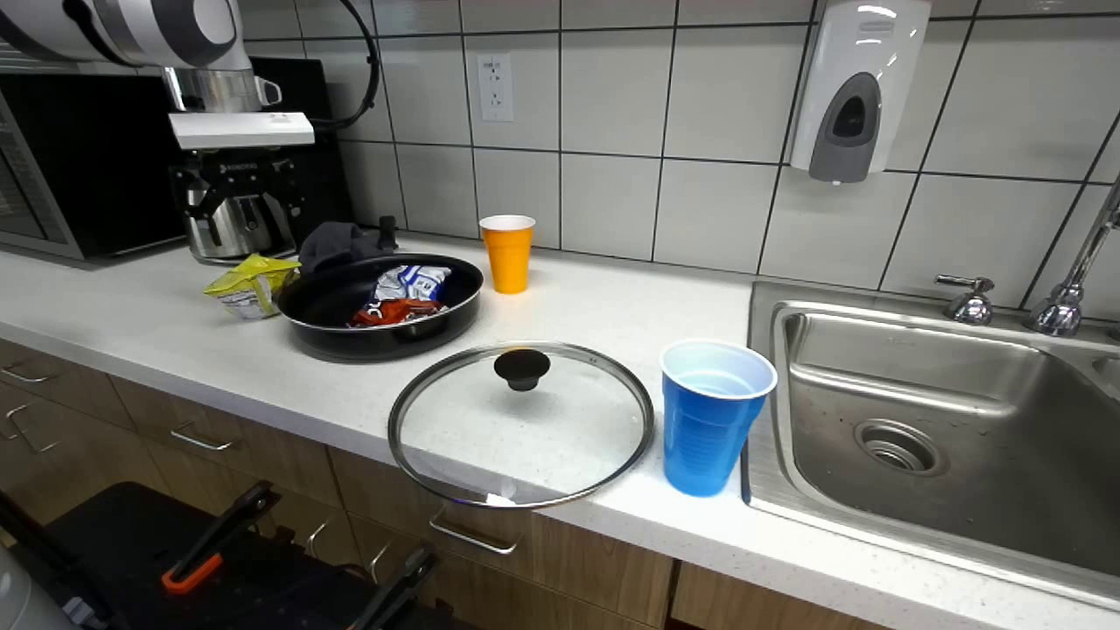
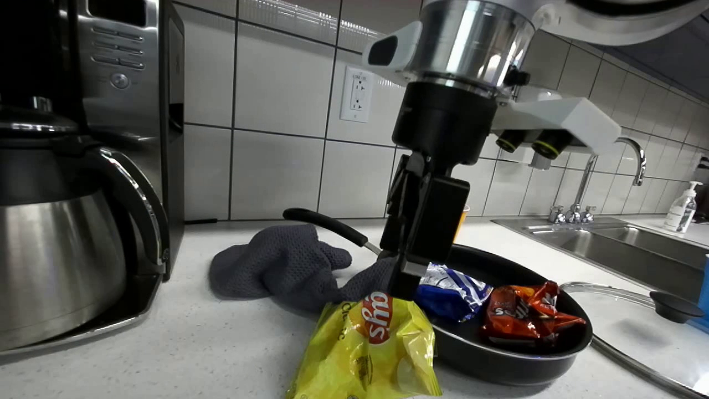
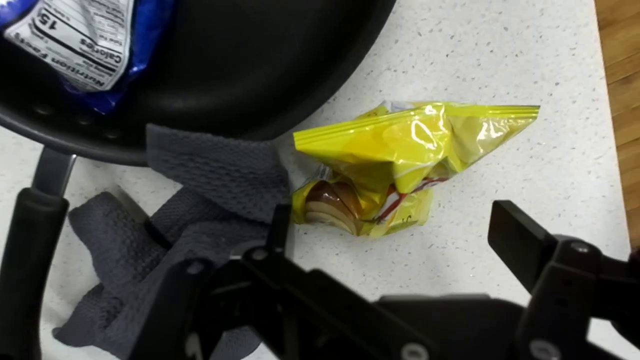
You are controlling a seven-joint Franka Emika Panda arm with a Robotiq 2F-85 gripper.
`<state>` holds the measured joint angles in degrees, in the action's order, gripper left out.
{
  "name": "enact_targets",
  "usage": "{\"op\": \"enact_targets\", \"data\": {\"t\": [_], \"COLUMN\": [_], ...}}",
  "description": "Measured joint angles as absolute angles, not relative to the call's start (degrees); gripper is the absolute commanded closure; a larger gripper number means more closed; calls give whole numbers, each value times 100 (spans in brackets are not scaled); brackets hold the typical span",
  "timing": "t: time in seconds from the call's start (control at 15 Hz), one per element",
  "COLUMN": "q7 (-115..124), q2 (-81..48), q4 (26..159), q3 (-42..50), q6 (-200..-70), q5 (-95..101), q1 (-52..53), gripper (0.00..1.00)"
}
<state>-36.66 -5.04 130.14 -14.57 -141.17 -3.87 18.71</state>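
As gripper (image 3: 392,230) hovers — three packets (image 2: 368,354), one pan (image 2: 509,370)

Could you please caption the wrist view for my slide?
Open gripper near a yellow snack bag, gray cloth, and black pan holding a blue packet.

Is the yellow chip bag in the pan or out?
Out: in the wrist view, the yellow bag sits on the counter beside the pan.

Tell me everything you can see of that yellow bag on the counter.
The yellow bag looks like glossy, crumpled plastic, with a red, white-lettered label and a crimped seal along one edge. It sits tilted on the white countertop, close beside the black pan and the dark grey cloth; whether they touch is unclear. The open gripper hangs above, not holding it.
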Motion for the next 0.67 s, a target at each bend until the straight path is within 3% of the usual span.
{"op": "enact_targets", "data": {"t": [0.67], "q7": [-3886], "q2": [-1099], "q4": [12480], "q3": [-1592], "q6": [-13542], "q5": [-10], "q1": [1870], "gripper": [0]}}
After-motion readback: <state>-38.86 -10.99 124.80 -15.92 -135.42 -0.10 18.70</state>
